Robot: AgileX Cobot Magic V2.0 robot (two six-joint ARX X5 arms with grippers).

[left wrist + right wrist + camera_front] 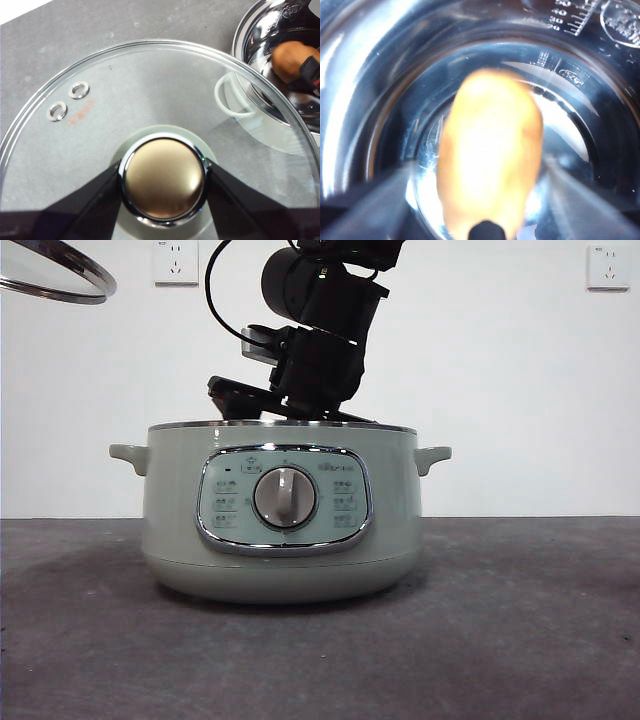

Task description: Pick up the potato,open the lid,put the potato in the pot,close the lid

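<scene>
Potato lowered into open cooker while lid is held clear

The right gripper (300, 412) reaches down past the chrome rim of the pot (180, 520), its jaws opening around the potato (490, 165) just above the shiny steel inner bowl (365, 100), whose curved wall rings it closely; the left gripper (163, 182) clamps the round knob (164, 179) of the glass lid (150, 85), held high off to the pot's side over bare grey bench (520, 620), its rim showing in the front view's top corner. The bench in front of the pot and on both sides lies open, a white wall (500, 390) with two sockets (176, 262) stands behind, and the grey dial (285, 497) faces the front edge
</scene>
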